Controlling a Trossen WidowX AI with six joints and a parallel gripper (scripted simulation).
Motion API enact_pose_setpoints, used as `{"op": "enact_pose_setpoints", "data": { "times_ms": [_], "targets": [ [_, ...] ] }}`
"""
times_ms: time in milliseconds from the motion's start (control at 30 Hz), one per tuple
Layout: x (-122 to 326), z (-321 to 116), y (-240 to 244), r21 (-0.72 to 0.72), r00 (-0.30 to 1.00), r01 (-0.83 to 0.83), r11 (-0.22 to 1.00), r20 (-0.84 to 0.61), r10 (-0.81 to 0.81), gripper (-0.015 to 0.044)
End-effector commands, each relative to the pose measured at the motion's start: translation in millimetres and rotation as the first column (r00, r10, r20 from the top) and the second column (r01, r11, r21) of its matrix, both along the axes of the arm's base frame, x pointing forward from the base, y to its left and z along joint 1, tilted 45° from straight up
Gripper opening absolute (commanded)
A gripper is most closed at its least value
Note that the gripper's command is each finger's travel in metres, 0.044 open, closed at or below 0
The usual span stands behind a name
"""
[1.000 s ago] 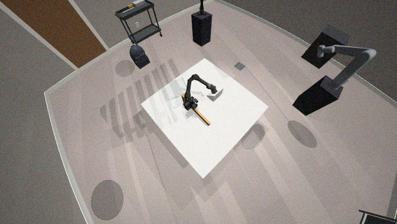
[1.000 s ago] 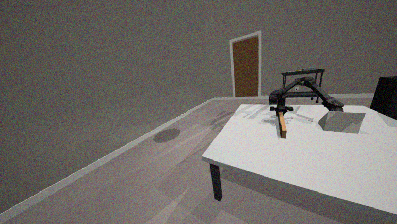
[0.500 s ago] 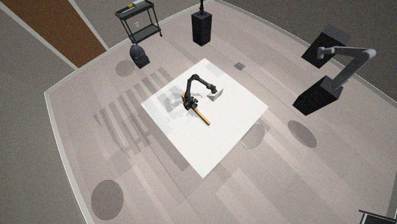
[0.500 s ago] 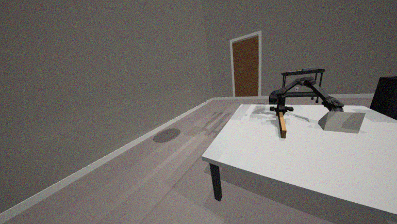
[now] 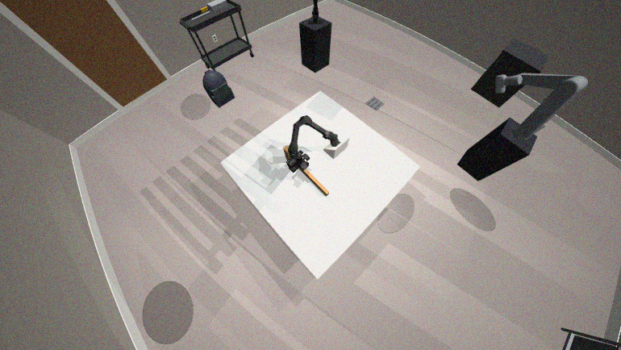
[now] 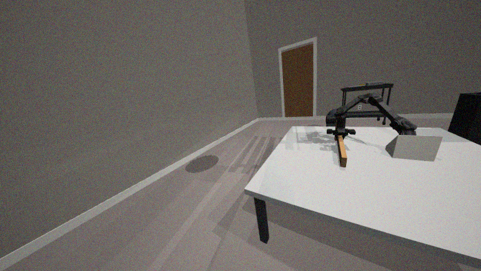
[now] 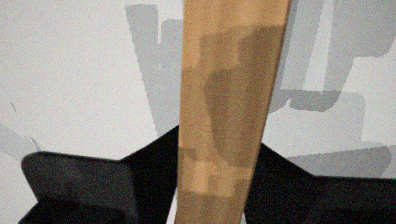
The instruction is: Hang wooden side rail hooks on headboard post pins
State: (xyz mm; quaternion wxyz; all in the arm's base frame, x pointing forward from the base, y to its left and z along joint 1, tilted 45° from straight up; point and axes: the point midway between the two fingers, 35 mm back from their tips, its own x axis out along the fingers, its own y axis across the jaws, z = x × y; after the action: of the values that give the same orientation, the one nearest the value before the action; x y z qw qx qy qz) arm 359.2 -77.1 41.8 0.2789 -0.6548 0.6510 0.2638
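Observation:
The wooden side rail [image 5: 316, 181] [image 6: 342, 151] [image 7: 230, 60] is a long, straight orange-brown bar over the white table [image 5: 319, 243] [image 6: 363, 202]. It runs diagonally in the top view. My gripper [image 5: 298, 163] [image 6: 340, 135] [image 7: 210, 130] points down and is shut on the rail, with one black finger on each side. A short piece of wood shows beyond the gripper in the top view. The steel hooks cannot be made out. A grey angular block [image 5: 337, 148] [image 6: 416, 148] stands beside the rail, near the arm's base; it may be the headboard post, but no slot or pins show.
The arm arches from its base behind the grey block to the rail. Off the table are a black cart [image 5: 226, 52], a black pedestal [image 5: 314, 45], a backpack [image 5: 218, 88] and a larger grey arm [image 5: 550, 104]. Shadows fall around the gripper.

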Motion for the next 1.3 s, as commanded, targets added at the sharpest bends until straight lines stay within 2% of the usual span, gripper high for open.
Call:
{"op": "enact_pose_setpoints", "data": {
  "times_ms": [0, 1267],
  "targets": [
    [1.2, 2.0, 1.6, -0.002, 1.0, -0.008, 1.0, 0.0, 0.008, 0.0],
    [1.3, 4.6, -1.7, -0.002, 1.0, -0.008, 1.0, 0.0, 0.008, 0.0]
  ]
}}
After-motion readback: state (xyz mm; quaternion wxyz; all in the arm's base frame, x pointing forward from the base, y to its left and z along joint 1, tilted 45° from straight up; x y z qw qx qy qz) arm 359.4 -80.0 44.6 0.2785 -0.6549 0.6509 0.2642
